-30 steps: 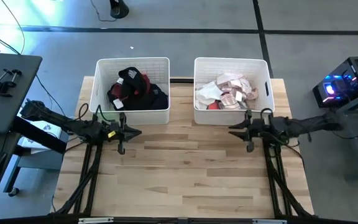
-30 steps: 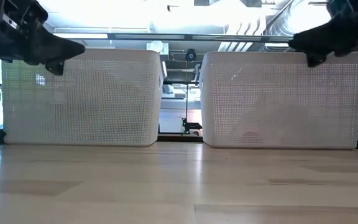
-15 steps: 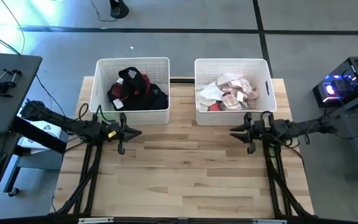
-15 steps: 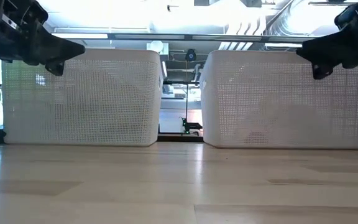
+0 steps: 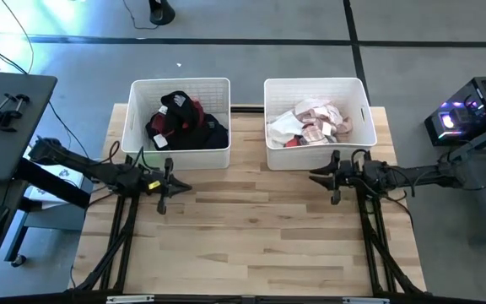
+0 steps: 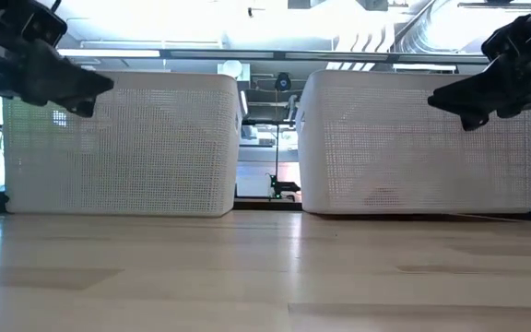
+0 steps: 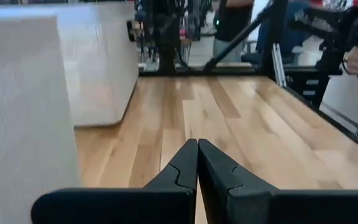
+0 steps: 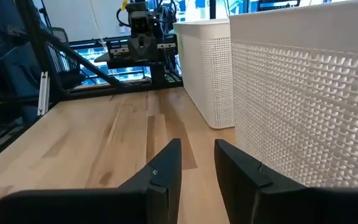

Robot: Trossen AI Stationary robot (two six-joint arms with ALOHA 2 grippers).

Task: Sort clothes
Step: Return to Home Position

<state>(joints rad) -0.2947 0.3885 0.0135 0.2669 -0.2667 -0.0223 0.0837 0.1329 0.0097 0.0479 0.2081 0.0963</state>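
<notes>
Dark clothes [image 5: 184, 122], black and maroon, lie heaped in the left white bin [image 5: 133, 110]. Light clothes [image 5: 315, 125], white, cream and pink, lie heaped in the right white bin [image 5: 365, 105]. My left gripper [image 5: 186, 187] is shut and empty. It hovers above the table just in front of the left bin, pointing toward the table's right edge. My right gripper [image 5: 314, 176] is slightly open and empty. It hovers in front of the right bin, pointing toward the table's left edge. No garment shows on the tabletop.
The two bins stand side by side at the table's far edge, with a narrow gap between them [image 6: 267, 184]. The bare wooden tabletop [image 5: 251, 236] stretches from the bins to the near edge. Arm frames rise at the table's left and right sides.
My right gripper has gone down in front of the right bin. My left gripper has gone down a little and slightly toward the near edge. The clothes in the bins have stayed where they were.
</notes>
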